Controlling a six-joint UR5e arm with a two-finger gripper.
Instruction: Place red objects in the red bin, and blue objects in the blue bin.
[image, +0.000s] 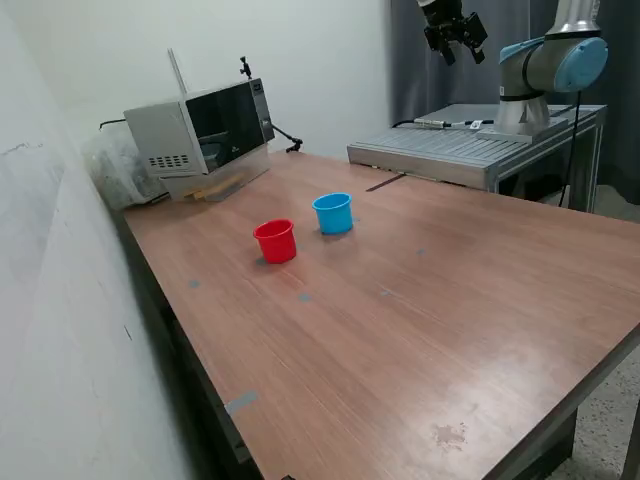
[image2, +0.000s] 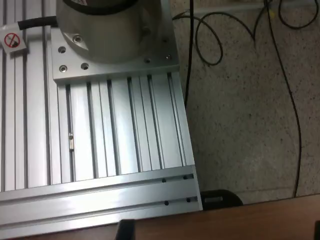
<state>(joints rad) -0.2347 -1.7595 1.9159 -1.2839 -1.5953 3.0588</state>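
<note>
We see the red bin (image: 275, 241) and blue bin (image: 333, 213) standing side by side, slightly apart, on the wooden table (image: 420, 310). The end effector (image: 454, 30) hangs high above, fingers spread, empty.

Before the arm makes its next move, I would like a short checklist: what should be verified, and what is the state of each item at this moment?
1. Small red plastic cup upright on the brown wooden table, mouth up: ok.
2. Small light-blue plastic cup upright beside the red cup, the two apart: ok.
3. Red and dark-blue cubes located: not ok; none shows on the table in either view.
4. Cups' contents known: cannot tell; the exterior view does not look into them.
5. Two-finger gripper free of the cups: ok; it is high above the grooved aluminium base, far from them.
6. Gripper empty: ok; fingers spread, nothing between them.
</note>
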